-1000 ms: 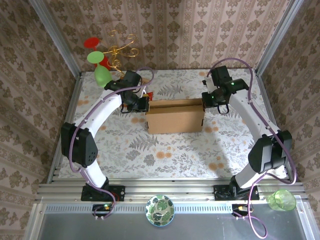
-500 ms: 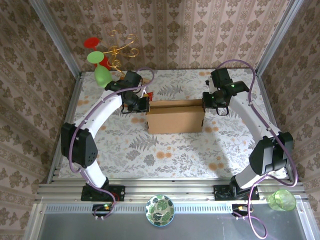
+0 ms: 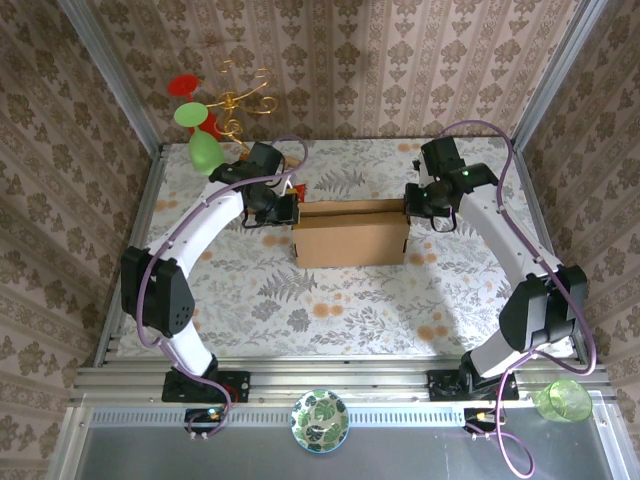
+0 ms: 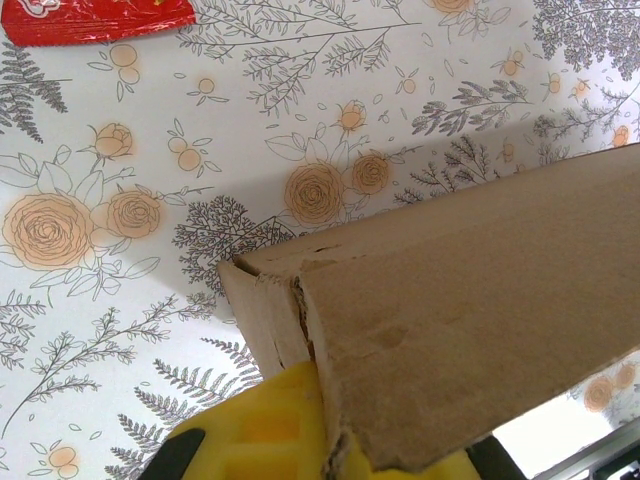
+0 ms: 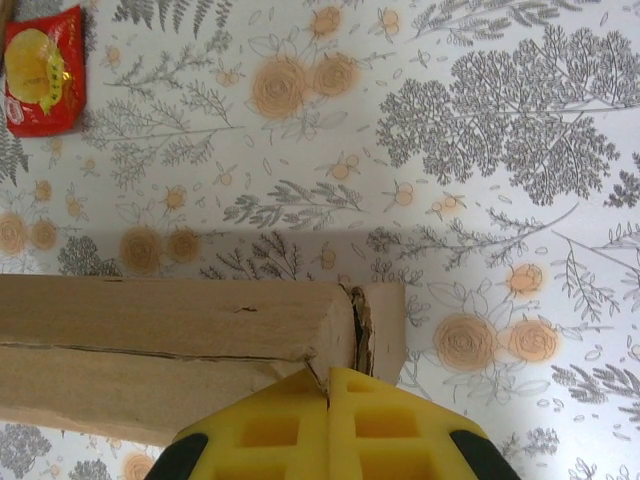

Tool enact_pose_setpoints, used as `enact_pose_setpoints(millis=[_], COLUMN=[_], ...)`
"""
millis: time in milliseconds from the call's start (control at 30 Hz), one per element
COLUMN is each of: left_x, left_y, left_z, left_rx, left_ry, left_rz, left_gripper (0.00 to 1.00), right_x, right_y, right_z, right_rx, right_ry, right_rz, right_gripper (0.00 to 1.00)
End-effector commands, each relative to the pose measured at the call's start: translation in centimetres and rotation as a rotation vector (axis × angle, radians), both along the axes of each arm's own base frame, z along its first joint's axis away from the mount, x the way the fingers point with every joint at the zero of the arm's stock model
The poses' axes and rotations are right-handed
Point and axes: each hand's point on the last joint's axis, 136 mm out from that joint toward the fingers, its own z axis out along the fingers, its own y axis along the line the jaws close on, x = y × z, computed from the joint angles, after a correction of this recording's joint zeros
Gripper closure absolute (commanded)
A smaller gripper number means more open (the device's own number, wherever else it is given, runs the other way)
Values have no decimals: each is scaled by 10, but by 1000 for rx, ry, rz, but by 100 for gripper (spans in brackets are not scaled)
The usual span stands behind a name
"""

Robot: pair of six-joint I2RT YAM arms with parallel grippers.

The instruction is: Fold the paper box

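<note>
Unmoved paper box [image 3: 350, 235] spans left claw [image 3: 286, 212] to right claw [image 3: 408, 207], ends pinched

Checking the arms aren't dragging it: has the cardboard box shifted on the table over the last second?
No. The cardboard box sits over the same fern and flower prints of the tablecloth as before.

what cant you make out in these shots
top view: fingertips of left end effector and right end effector lost under their wrists, at the ends of the paper box
left wrist view: cardboard covers much of the yellow pads; box runs off the right edge
right wrist view: box cut by the left edge
red packet, left wrist view: cut by the top edge, print unreadable
</note>
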Motion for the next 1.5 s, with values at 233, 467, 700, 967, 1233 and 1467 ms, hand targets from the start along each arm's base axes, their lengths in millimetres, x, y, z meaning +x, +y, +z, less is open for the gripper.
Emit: enact_pose_setpoints(millis=[233,467,700,967,1233,1467], left_x=[-9,-10,-18,-15,-12,-8], left_y=[15,25,26,38,33,25], left_z=[-1,32,34,43,40,35], left_rx=[51,33,17,8,28,47], left_ry=[21,-37,-21,-35,-27,-17], left_rz=[45,70,57,82,35,-3], left_gripper=[74,58,57,60,66,73], right_x=[-13,-11,-16,-24,-29,-28], right_y=[-2,1,7,4,4,5], right_z=[1,7,2,-6,-7,-7], right_rx=[-53,-45,-54,-76,-83,-81], right_ry=[-58,-70,-64,-75,-81,-77], right_rz=[37,50,62,56,64,63], right_gripper=[100,100,100,100,100,100])
